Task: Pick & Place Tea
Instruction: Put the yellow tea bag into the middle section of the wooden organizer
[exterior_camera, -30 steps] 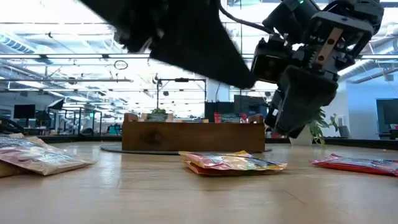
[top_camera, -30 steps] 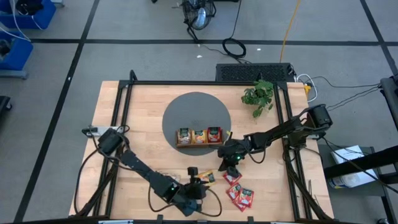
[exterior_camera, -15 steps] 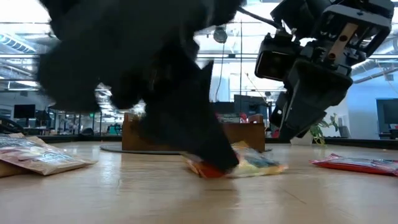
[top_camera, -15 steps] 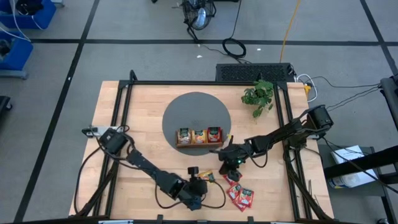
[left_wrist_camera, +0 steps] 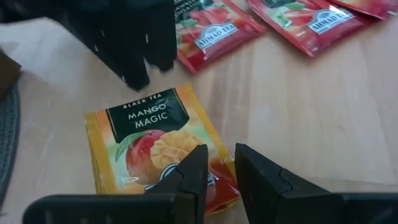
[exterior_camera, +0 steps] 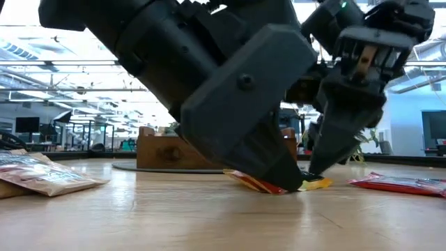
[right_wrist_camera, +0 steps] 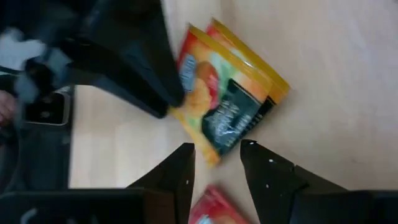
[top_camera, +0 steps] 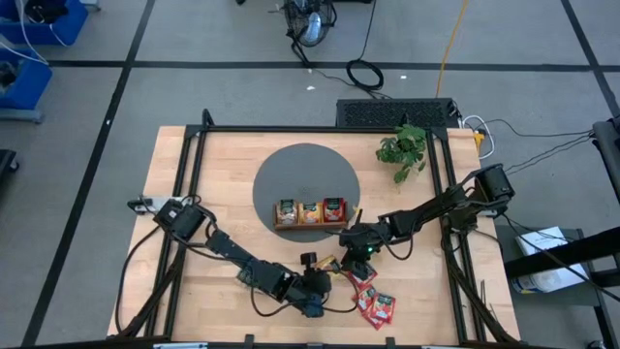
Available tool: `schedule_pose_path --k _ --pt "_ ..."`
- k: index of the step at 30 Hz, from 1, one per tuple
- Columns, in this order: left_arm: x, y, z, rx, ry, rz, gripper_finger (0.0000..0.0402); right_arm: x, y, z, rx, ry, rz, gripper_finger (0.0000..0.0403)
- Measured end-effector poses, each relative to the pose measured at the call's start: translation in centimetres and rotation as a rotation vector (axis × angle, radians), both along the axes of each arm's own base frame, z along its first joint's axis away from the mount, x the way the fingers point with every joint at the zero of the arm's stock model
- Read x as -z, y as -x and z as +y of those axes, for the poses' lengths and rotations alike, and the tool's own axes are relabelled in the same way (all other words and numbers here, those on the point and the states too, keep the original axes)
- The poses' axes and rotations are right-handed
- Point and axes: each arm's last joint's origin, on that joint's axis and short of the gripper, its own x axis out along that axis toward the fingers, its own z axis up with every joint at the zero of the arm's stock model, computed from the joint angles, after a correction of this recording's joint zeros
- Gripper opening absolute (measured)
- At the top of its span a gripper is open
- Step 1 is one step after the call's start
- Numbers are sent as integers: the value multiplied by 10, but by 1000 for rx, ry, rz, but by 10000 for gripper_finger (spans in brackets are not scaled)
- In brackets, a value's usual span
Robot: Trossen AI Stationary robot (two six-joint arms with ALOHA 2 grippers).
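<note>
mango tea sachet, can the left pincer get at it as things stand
Probably yes. The left pincer is already down at the orange-yellow mango sachet, fingers slightly apart at its edge. The right pincer crowds the same sachet from the other side, so the two could clash.

Tray (exterior_camera: 164, 152) half behind left hand (exterior_camera: 279, 183)

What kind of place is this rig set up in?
Probably a robotics lab or open industrial workspace: a wooden workbench in a black frame stands on a smooth grey floor with loose cables, and the low view shows a large open hall behind.
</note>
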Motion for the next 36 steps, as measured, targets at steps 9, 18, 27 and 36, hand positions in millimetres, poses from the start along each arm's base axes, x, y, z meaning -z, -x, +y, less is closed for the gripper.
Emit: schedule_pose_path --k 9,18,27,36 --pt "15 -11 9 -18 -2 -27 88 19 -8 -12 14 -51 30 128" --pt "15 -12 12 -33 -3 -37 88 17 -8 -11 -52 -40 -8 98" --pt "15 -14 15 -50 -12 -47 88 19 -8 -12 -97 12 -27 5" --pt "0 -3 2 -32 -134 -80 88 17 -8 -15 -105 38 -46 1"
